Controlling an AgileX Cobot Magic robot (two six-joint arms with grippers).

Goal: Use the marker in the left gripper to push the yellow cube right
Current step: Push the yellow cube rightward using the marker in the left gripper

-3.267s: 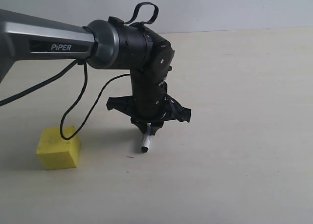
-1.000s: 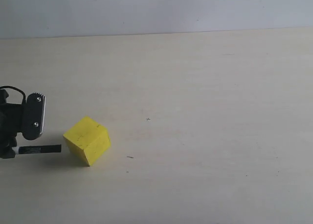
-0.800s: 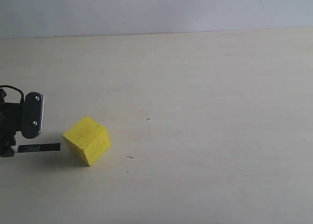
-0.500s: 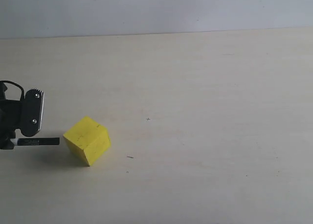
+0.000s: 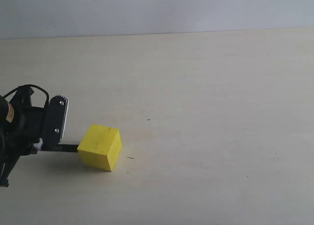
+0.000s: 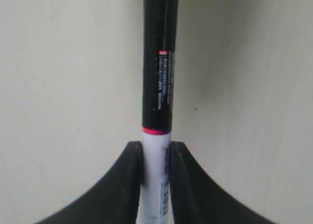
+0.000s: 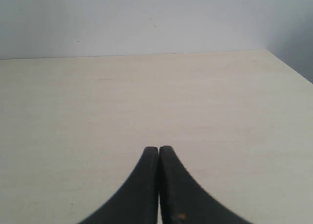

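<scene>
Pinching the marker by its white barrel, just behind a thin red ring, with the left gripper clamped on both sides of it. Pointing the black length away from the wrist camera and out past the frame edge, so no sight of the tip there. Small print along the black part, too blurred to read.

From the exterior camera: low at the far left of the table, cut off by the frame edge, with only one flat screwed finger, a loop of cable and a dark bulk behind it showing. Holding the marker level, close over the tabletop, mostly hidden behind that finger; only a short black stub and a speck of white to be seen. Reaching with that stub to the left face of the yellow cube, apparently touching, though hard to confirm at this size. As for the cube: flat on the table at lower left, just right of the gripper, turned slightly, with the top, a broad front face and a narrow right face on show.

Out of the exterior frame altogether: the right gripper. In its own wrist view, pressed together tip to tip with nothing between, over bare tabletop, facing a pale wall.
</scene>
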